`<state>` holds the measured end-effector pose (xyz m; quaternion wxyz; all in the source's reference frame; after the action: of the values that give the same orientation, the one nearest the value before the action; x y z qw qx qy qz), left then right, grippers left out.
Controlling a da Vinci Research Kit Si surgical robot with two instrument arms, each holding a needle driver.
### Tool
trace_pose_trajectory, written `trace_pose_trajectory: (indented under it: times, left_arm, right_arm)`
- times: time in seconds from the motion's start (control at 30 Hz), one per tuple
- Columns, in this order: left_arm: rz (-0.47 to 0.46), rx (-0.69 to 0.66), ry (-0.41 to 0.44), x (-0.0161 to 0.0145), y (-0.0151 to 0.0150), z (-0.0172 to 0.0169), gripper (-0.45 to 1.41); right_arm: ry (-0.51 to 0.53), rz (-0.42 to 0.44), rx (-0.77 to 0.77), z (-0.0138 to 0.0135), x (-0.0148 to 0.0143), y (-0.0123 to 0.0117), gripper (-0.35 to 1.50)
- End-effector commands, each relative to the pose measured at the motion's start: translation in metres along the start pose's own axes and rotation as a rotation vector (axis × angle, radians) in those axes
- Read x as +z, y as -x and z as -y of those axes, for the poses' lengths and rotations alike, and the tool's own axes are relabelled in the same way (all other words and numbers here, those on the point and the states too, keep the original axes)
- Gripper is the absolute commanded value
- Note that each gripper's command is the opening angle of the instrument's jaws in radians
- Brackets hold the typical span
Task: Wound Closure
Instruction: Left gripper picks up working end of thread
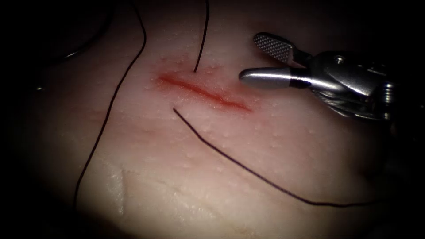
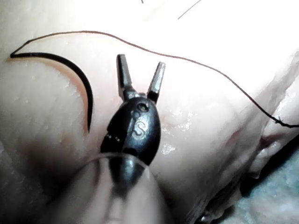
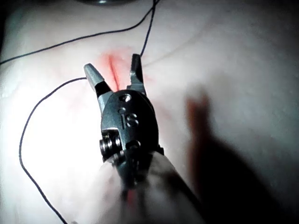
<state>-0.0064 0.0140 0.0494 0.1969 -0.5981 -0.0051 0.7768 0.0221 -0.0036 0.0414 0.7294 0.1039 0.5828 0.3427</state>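
The tissue (image 1: 274,146) carries a red cut (image 1: 203,92) that runs slantwise. Dark thread (image 1: 248,168) enters the tissue above the cut and comes out below it, then trails off to the right. My right tool (image 1: 249,56) hovers just right of the cut's right end, jaws open and holding nothing. The right wrist view has the right tool (image 3: 112,62) open over the cut (image 3: 111,70). In the left wrist view the left tool (image 2: 141,59) is open and empty. The curved needle (image 2: 85,81) lies free on the tissue beside it, with thread (image 2: 187,59) attached.
A second long run of thread (image 1: 104,124) crosses the tissue left of the cut, from the top down to the lower edge. Red fluid tints the skin around the cut. The tissue's ragged edge (image 2: 261,154) drops off near the left tool.
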Motion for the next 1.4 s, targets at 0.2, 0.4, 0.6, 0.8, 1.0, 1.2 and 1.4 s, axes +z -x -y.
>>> trace_pose_trajectory:
  times: [0.2,0.4,0.6,0.8,1.0,1.2,1.4]
  left_arm:
    - [0.042,0.086,0.035,0.0039,-0.0022,-0.0051,0.22]
    - [0.095,0.159,0.059,0.0067,-0.0032,-0.0082,0.17]
    - [0.145,0.238,0.053,0.0089,-0.0039,-0.0107,0.14]
    - [0.201,0.306,0.030,0.0106,-0.0053,-0.0125,0.22]
    - [0.216,0.363,0.012,0.0130,-0.0072,-0.0147,0.44]
    - [0.272,0.445,-0.012,0.0159,-0.0092,-0.0168,0.84]
    - [0.356,0.501,-0.034,0.0177,-0.0098,-0.0175,0.93]
  right_arm:
    - [-0.025,0.040,-0.100,-0.0003,-0.0016,0.0003,1.33]
    - [-0.043,0.062,-0.130,-0.0006,-0.0029,0.0001,1.25]
    - [-0.049,0.072,-0.141,-0.0008,-0.0031,0.0000,1.20]
    - [-0.055,0.085,-0.150,-0.0006,-0.0032,0.0001,1.20]
    - [-0.055,0.085,-0.152,-0.0008,-0.0032,0.0002,1.18]
    - [-0.056,0.085,-0.155,-0.0008,-0.0032,0.0005,1.18]
    - [-0.057,0.085,-0.155,-0.0007,-0.0033,0.0006,1.18]
